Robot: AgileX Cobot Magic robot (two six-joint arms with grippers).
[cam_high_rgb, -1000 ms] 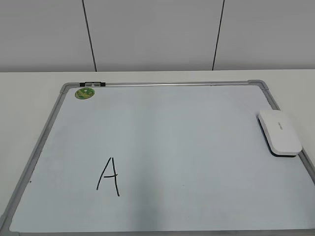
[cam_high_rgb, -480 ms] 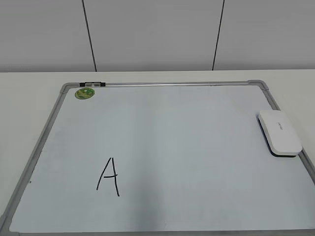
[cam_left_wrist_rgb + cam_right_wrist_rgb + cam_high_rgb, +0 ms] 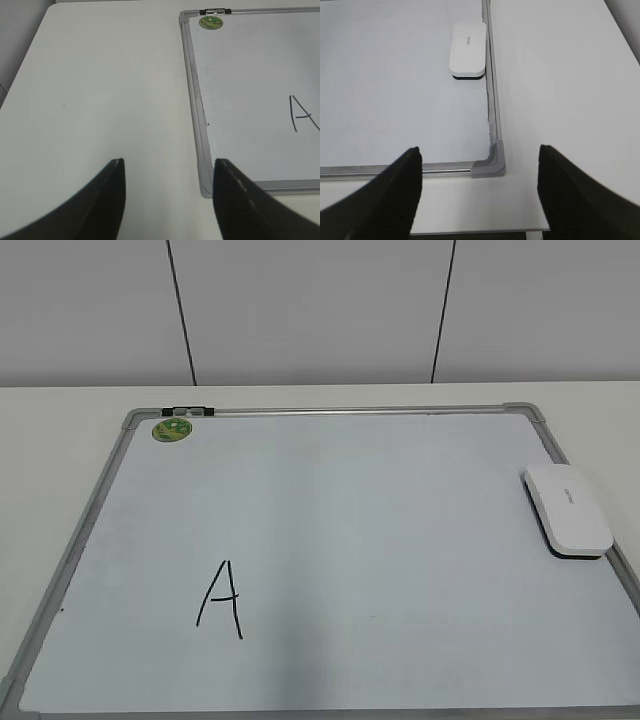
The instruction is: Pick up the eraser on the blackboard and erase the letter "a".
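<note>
Large white dry-erase blackboard [image 3: 330,540] with a grey metal frame, rounded grey corner pieces and a small round green sticker at its far left corner, lying flat on a white table. Flat white rounded-rectangular plastic eraser [image 3: 569,510] with a dark underside and a small grey marking on top, resting face-down on the board surface close against the right-hand frame rail, long side running along that rail. Handwritten letter in black marker [image 3: 221,598], appearing as an angular capital "A", intact and unsmudged, on the near left part of the board, well apart from the eraser.
</note>
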